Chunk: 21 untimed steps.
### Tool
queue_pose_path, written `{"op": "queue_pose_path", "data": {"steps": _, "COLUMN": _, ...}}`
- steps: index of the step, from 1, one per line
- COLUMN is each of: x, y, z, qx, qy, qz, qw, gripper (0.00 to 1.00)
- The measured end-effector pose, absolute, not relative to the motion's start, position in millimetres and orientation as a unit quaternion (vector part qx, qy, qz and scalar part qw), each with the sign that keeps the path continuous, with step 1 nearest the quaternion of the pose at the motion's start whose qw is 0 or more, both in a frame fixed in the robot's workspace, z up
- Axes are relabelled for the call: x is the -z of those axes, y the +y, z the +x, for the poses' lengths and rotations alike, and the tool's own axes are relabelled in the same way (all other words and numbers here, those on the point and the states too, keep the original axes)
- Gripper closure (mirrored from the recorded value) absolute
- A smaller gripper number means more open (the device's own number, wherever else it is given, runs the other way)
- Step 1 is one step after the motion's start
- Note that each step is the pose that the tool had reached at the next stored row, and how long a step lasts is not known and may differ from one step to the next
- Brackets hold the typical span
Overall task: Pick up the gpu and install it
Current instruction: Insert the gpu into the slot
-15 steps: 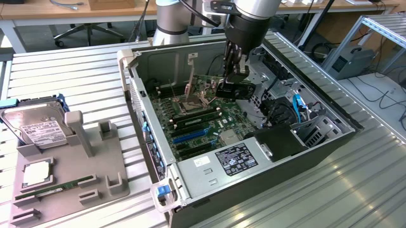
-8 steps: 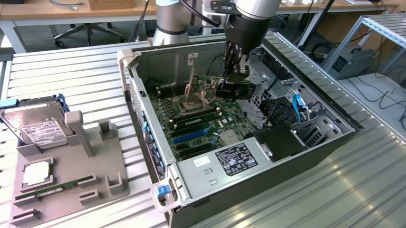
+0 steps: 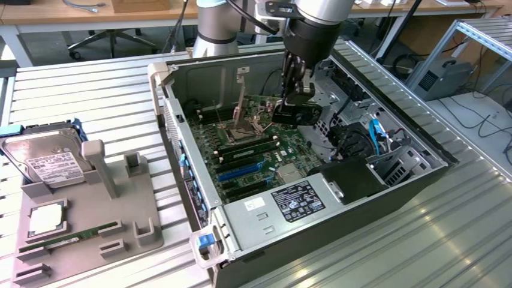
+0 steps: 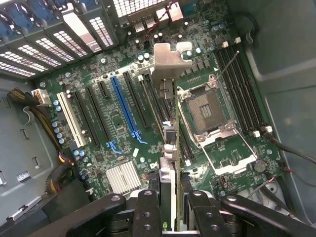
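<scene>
gripping the gpu (image 3: 298, 114) by its upper edge, my pincer (image 4: 171, 213) is closed on the card, one finger against each flat face. the card hangs on edge inside the open computer case (image 3: 169, 78), above the motherboard (image 4: 118, 148). i cannot tell whether it touches the board yet. held this way, its long lower edge faces the board, which i judge suits pressing it down into a slot. its silver end bracket (image 4: 170, 60) points toward the case's rear wall, where the vented slot covers (image 4: 74, 37) sit, so bracket and opening can meet. in the wrist view the card lines up between the long blue slot (image 4: 126, 106) and the empty cpu socket (image 4: 205, 109). outside the case, at the exterior view's left, a grey tray (image 3: 128, 210) holds a hard drive (image 3: 48, 161) and a green ram stick (image 3: 71, 239), well apart from my work.
</scene>
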State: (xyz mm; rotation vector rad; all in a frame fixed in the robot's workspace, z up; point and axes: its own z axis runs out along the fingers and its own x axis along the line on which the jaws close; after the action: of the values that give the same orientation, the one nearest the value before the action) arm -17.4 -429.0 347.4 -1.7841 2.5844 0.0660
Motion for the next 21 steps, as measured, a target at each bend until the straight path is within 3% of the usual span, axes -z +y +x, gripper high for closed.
{"op": "queue_pose_path", "data": {"steps": 21, "x": -347.2, "y": -429.0, "z": -17.4, "qx": -0.021, "qy": 0.815, "qz": -0.580, "qw": 0.000, "gripper": 0.73}}
